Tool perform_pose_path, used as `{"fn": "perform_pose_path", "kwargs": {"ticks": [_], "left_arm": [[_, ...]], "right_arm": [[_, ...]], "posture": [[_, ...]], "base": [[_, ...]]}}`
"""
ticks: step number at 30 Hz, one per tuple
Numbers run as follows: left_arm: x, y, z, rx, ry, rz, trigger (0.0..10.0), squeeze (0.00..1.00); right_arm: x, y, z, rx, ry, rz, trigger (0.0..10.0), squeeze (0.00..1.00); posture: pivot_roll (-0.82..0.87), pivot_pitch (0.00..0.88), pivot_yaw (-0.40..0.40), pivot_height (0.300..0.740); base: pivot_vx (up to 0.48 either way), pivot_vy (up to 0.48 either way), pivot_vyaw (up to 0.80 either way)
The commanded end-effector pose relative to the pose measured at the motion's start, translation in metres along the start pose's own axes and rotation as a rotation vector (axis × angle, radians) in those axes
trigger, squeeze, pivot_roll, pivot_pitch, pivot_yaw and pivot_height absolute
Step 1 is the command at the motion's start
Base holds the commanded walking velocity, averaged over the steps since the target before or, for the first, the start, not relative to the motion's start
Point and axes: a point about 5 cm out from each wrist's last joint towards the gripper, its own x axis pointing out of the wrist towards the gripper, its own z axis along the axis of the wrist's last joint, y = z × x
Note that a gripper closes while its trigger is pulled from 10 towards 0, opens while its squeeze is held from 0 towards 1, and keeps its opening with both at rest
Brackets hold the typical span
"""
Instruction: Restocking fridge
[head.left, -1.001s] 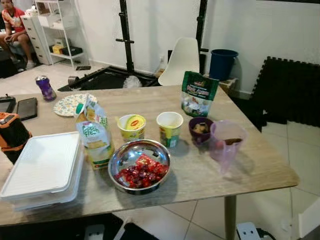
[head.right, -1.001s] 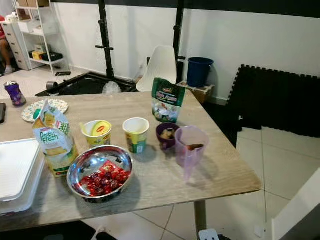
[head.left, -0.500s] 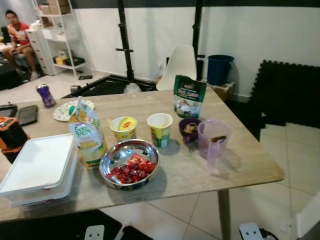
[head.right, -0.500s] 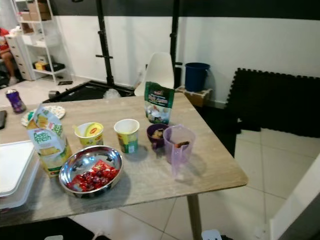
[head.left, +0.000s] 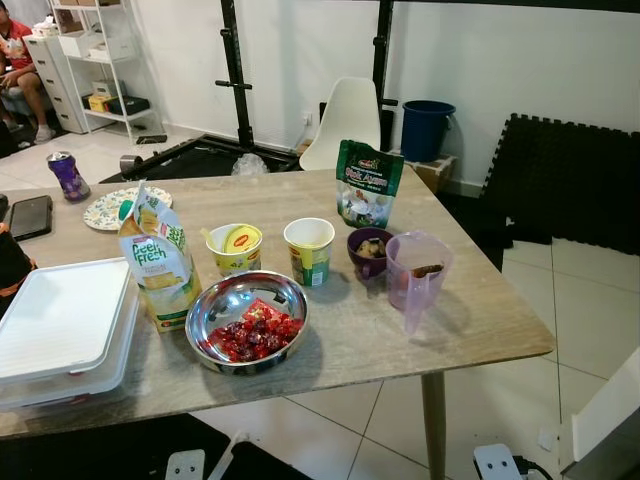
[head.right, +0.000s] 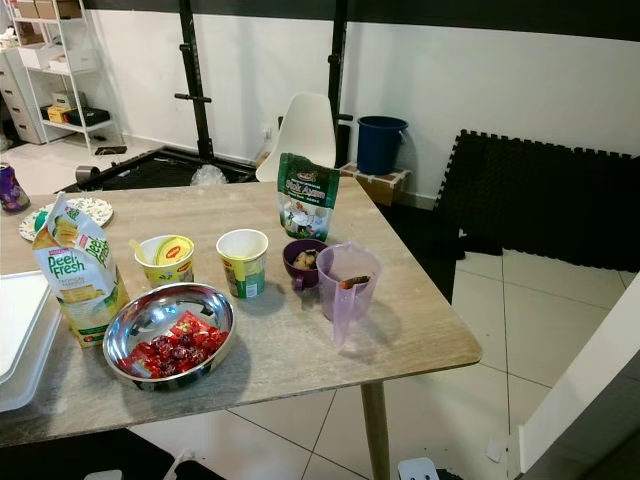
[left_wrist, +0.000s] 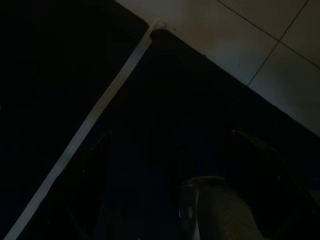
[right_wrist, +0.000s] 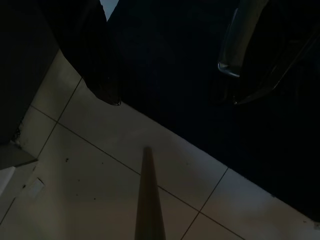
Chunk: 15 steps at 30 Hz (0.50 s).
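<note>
Left eye view: along the counter, from left to right, a white lidded container, a juice carton, a steel bowl of red fruit, two yellow cups, a small purple bowl and a purple jug are laid out. Right gripper is seen spread wide and empty above floor tiles; the left gripper's opening cannot be told. A stable, close stance should be taken, and the upright carton grasped first.

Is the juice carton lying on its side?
No, the juice carton stands upright on the table beside the steel bowl.
</note>
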Motion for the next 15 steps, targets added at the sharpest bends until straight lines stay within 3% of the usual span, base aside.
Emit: {"fn": "perform_pose_path", "kwargs": {"ticks": [1, 5, 12, 15], "left_arm": [[-0.0021, 0.0017, -0.0073, -0.018, 0.020, 0.012, 10.0, 0.00], [-0.0020, -0.0004, -0.0069, 0.016, 0.019, -0.007, 10.0, 0.00], [-0.0019, -0.0019, -0.0065, 0.020, 0.017, -0.011, 10.0, 0.00], [-0.0020, -0.0018, -0.0062, 0.007, 0.013, -0.002, 10.0, 0.00]], "right_arm": [[-0.0008, 0.0016, -0.0043, -0.013, 0.016, 0.008, 10.0, 0.00], [-0.0009, 0.0021, -0.0047, -0.013, 0.017, 0.010, 10.0, 0.00], [-0.0010, 0.0016, -0.0049, -0.012, 0.018, 0.008, 10.0, 0.00], [-0.0011, 0.0013, -0.0051, -0.011, 0.019, 0.006, 10.0, 0.00]], "posture": [[0.01, 0.120, -0.017, 0.740], [0.01, 0.122, -0.016, 0.740], [0.01, 0.123, -0.014, 0.740], [0.01, 0.125, -0.013, 0.740]], "base": [[0.000, 0.000, 0.00], [0.000, 0.000, 0.00], [0.000, -0.462, 0.00], [0.000, 0.000, 0.00]]}}
